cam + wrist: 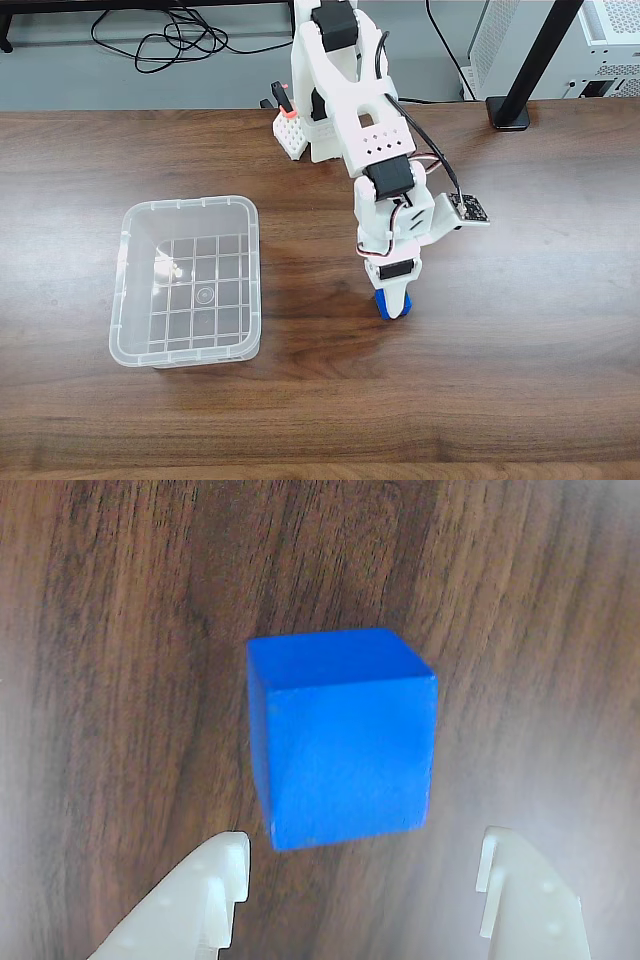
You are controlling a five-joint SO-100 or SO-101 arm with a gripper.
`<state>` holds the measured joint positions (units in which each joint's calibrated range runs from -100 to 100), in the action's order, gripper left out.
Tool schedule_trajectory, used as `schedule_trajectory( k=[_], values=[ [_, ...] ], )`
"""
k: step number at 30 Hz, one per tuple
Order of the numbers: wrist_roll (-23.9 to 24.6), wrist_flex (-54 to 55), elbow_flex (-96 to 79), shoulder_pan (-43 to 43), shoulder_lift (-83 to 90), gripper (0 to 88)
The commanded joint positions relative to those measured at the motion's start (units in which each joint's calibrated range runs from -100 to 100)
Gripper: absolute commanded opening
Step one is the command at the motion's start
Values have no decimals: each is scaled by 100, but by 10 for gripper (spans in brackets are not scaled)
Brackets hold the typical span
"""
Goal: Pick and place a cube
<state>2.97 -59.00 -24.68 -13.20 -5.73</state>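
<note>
Here the blue cube (340, 740) sits flat on the brown wood surface (120, 660). The white jaws (362, 885) are spread wide, one tip on each side of the cube, not touching it, ready to squeeze. In the fixed view, the clear bin (187, 282) waits well apart from the cube (393, 306), likely where the cube should go.

Dark wood-grain counter (520, 400); grey floor (60, 80) behind, black cables (160, 45), black stand base (510, 112), white perforated case (610, 45).
</note>
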Motion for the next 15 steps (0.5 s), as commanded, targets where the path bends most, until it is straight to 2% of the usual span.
schedule_trajectory(
  k=[1,8,12,15],
  values=[
    [35,-158,849,-38,-394,218],
    [3,-167,1109,-53,-864,240],
    [-2,-167,1109,-53,-1005,224],
    [-12,-167,1118,-53,-1021,180]
  ],
)
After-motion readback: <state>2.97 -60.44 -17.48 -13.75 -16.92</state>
